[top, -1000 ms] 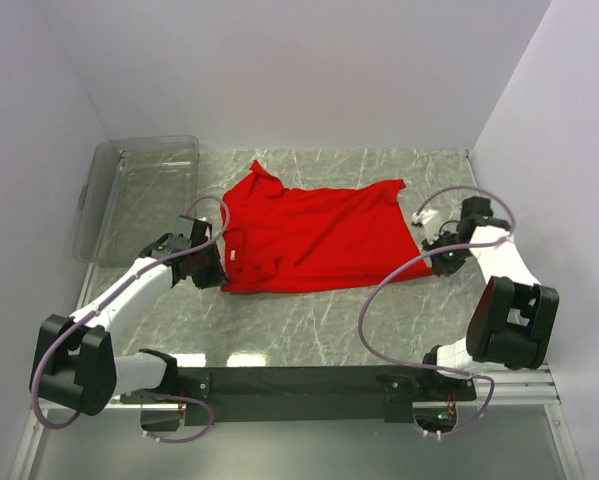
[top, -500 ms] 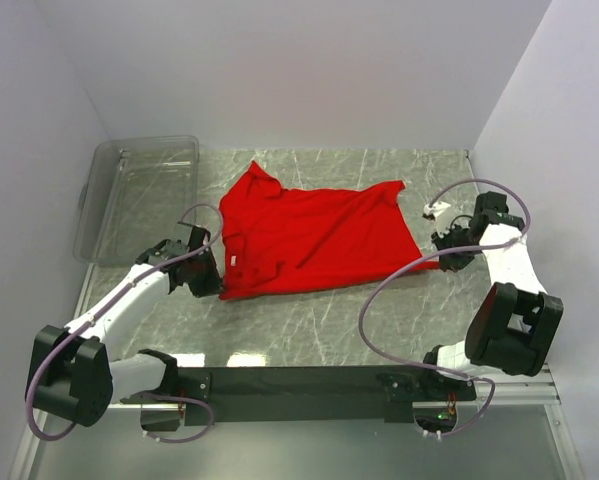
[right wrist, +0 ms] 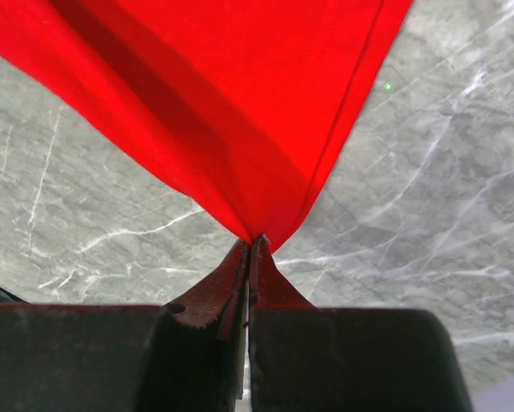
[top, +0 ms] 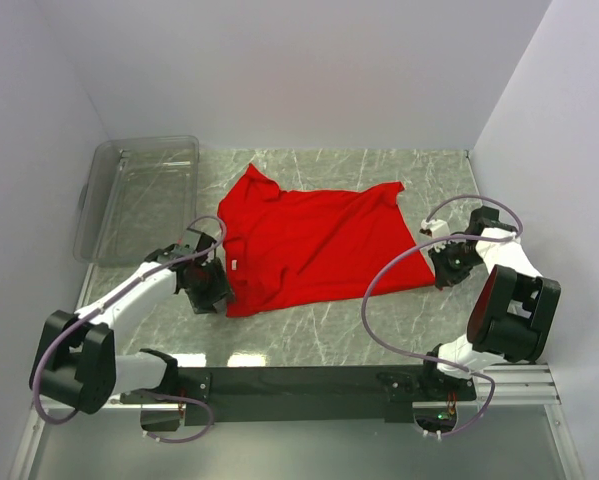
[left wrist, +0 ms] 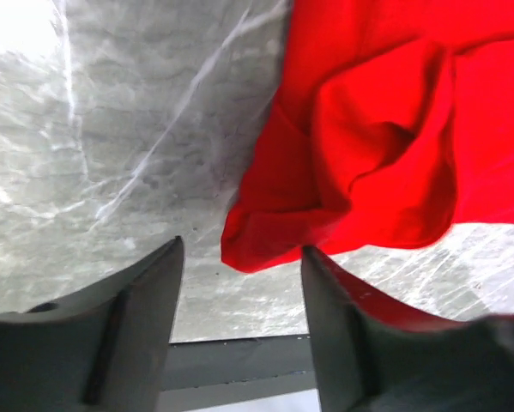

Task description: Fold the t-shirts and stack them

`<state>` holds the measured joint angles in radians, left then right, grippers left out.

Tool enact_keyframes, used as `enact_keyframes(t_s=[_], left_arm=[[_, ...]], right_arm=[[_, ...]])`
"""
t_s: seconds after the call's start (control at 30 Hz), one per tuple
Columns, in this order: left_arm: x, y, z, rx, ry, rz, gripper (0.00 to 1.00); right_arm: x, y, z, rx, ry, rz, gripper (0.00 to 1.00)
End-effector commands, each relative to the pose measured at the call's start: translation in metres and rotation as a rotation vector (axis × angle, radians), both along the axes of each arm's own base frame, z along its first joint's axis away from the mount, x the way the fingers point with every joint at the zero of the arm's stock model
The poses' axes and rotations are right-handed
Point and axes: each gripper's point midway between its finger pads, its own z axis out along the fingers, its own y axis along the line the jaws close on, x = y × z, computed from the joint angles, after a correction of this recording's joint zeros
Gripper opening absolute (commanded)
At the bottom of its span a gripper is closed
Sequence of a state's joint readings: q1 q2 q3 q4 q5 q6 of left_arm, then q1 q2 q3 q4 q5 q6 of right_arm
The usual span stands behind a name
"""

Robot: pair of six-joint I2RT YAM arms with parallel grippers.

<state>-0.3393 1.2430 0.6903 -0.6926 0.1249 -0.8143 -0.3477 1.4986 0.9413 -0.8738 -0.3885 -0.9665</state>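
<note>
One red t-shirt [top: 314,235] lies spread across the middle of the table [top: 329,330], its long axis running left to right between the two arms; the clear bin [top: 129,190] sits at the far left corner, well apart. At the left wrist, the left gripper [left wrist: 239,257] has its jaws apart, and the shirt's bunched near-left corner rests on the table just ahead of the gap. At the right wrist, the right gripper [right wrist: 250,249] is pinched tight on the near-right corner, cloth fanning away from it. Nothing seems to obstruct either arm.
</note>
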Motion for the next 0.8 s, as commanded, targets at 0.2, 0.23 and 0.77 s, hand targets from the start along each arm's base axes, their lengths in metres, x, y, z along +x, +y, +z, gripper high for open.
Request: enact_keyframes(t_s=[0.2,0.23,0.77], left_arm=[[0.030,-0.005,0.042,-0.034,-0.209,0.012,0.65],[0.031,-0.006,0.042,-0.042,-0.213,0.003,0.65],[0.034,-0.019,0.008,-0.054,-0.125,-0.096,0.33]], right_arm=[[0.013,0.005,0.003,0.049,-0.034,-0.001,0.00],[0.014,0.005,0.003,0.052,-0.033,-0.005,0.00],[0.019,0.005,0.005,0.052,-0.042,-0.011,0.00]])
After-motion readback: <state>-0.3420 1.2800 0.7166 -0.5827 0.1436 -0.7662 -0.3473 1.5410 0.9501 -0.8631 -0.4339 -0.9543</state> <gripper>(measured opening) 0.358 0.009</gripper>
